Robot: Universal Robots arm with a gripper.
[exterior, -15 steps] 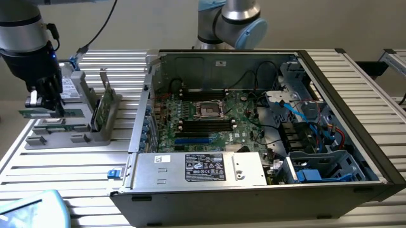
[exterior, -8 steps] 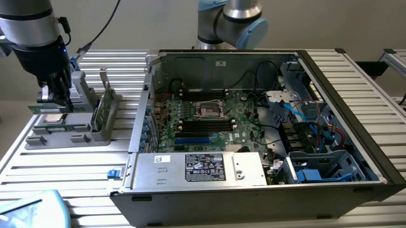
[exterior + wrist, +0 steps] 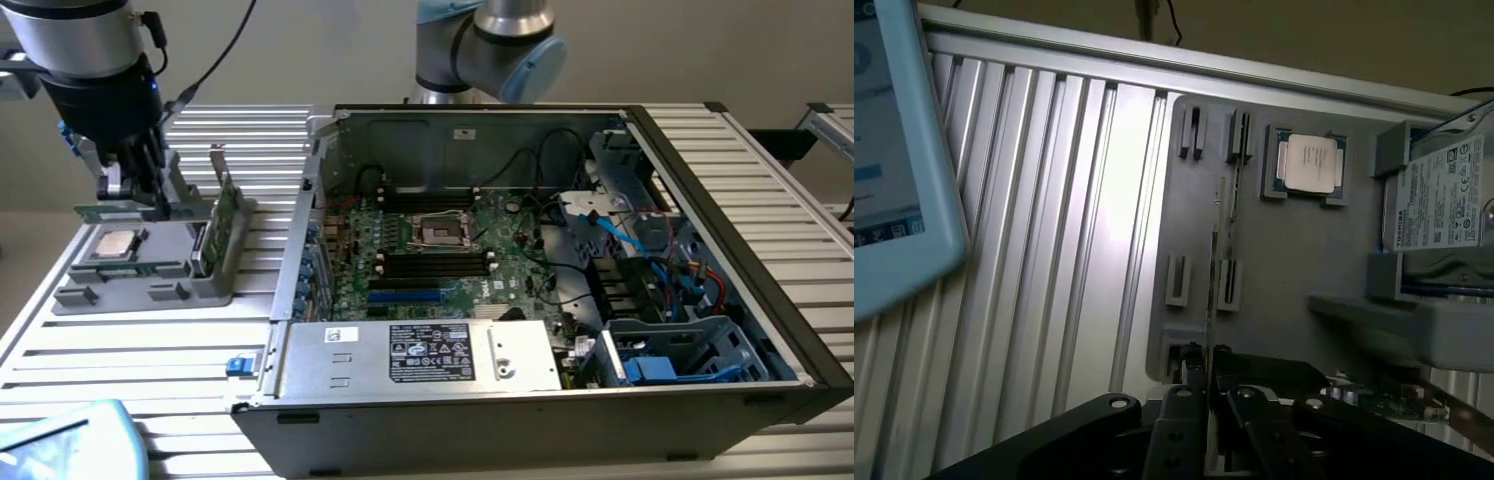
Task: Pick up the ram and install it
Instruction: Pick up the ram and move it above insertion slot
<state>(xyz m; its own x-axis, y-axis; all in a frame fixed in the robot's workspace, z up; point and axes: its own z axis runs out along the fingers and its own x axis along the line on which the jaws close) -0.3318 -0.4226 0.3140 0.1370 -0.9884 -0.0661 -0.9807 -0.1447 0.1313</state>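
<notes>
The ram (image 3: 94, 211) is a thin green stick held level just above the grey parts holder (image 3: 174, 290), at the exterior view's left. My gripper (image 3: 139, 203) is shut on it, gripping its middle from above. In the wrist view the ram (image 3: 1212, 270) appears edge-on as a thin line running out from between the black fingers (image 3: 1184, 410) of the gripper (image 3: 1211, 378), over the holder (image 3: 1294, 260). The open computer case (image 3: 747, 200) lies at the exterior view's right, with its motherboard (image 3: 514, 235) and dark memory slots (image 3: 434, 263) exposed.
A square silver processor (image 3: 118, 243) (image 3: 1311, 163) rests in the holder. A green expansion card with a metal bracket (image 3: 222, 205) stands upright beside the gripper. A hard drive (image 3: 1444, 195) sits in the holder. A tablet (image 3: 60, 440) (image 3: 894, 150) lies near the table corner. A second arm (image 3: 487, 40) stands behind the case.
</notes>
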